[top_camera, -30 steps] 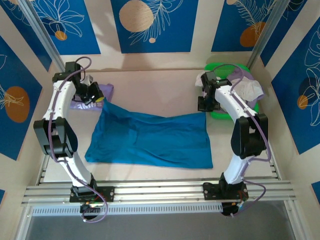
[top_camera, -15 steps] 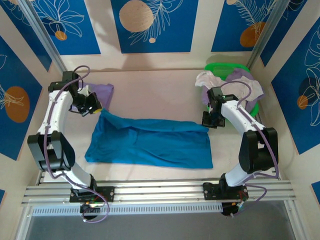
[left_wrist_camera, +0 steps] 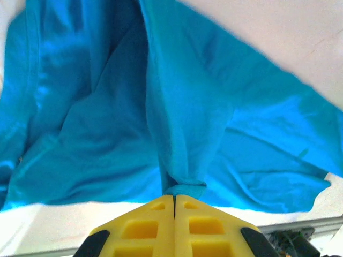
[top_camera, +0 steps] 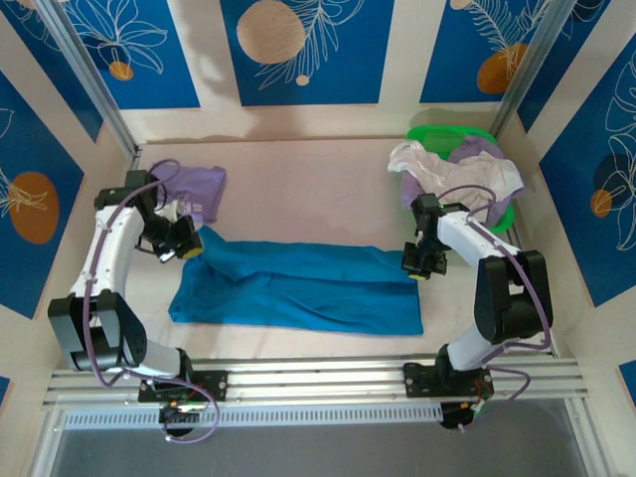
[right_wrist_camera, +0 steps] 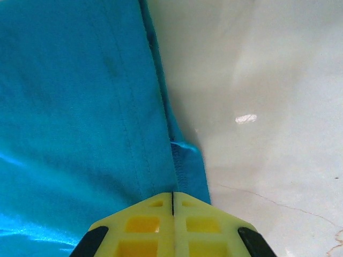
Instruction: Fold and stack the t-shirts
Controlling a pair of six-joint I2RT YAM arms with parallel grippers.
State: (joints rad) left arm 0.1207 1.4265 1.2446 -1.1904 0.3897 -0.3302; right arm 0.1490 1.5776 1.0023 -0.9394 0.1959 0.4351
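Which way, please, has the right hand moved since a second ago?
Yes. The right hand has come toward the near edge, away from the green basket, drawing the teal t-shirt along.

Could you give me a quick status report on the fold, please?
Left gripper shut on teal t-shirt; right gripper too. Far edge lifted. Green basket stands aside.

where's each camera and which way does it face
Top external: above and behind the arm bases, looking down at the table; both arms, left gripper and right gripper pinching the teal t-shirt.
Left wrist: on that wrist, looking along its shut yellow fingers at bunched teal cloth.
Right wrist: on that wrist, looking past its shut fingers at the shirt's hem and table.
Shared: all show the teal t-shirt.
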